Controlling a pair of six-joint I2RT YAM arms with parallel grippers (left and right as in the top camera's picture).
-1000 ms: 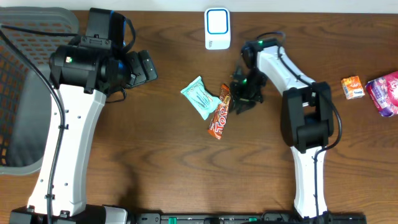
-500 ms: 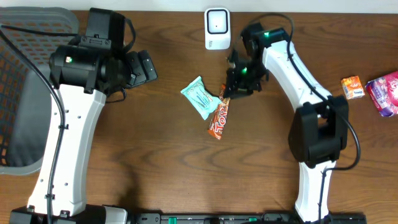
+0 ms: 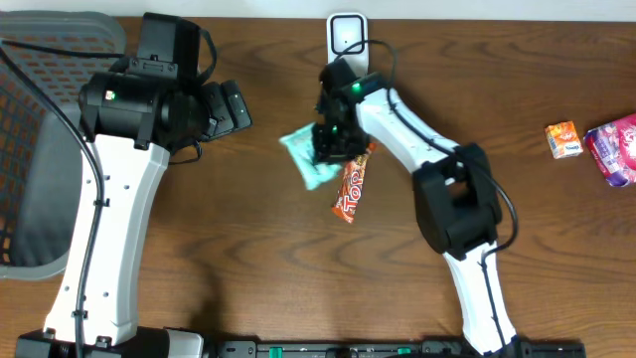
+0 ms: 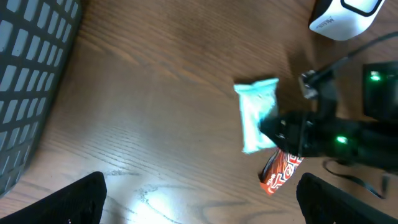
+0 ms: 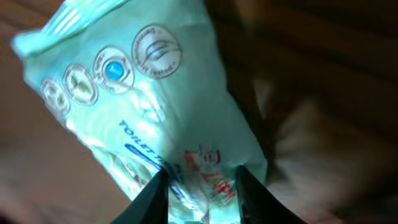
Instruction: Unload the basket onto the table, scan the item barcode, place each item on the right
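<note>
The right gripper straddles one end of the mint-green packet, which lies on the table touching the candy bar near the scanner, clamping unconfirmed through blur; the left gripper hangs wide apart.

Brown table: scanner, candy bar, orange box

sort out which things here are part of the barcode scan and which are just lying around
In the job: green packet, right gripper over it, white scanner.

Lying about, by the look of it: candy bar, orange box, pink packet, mesh basket.
</note>
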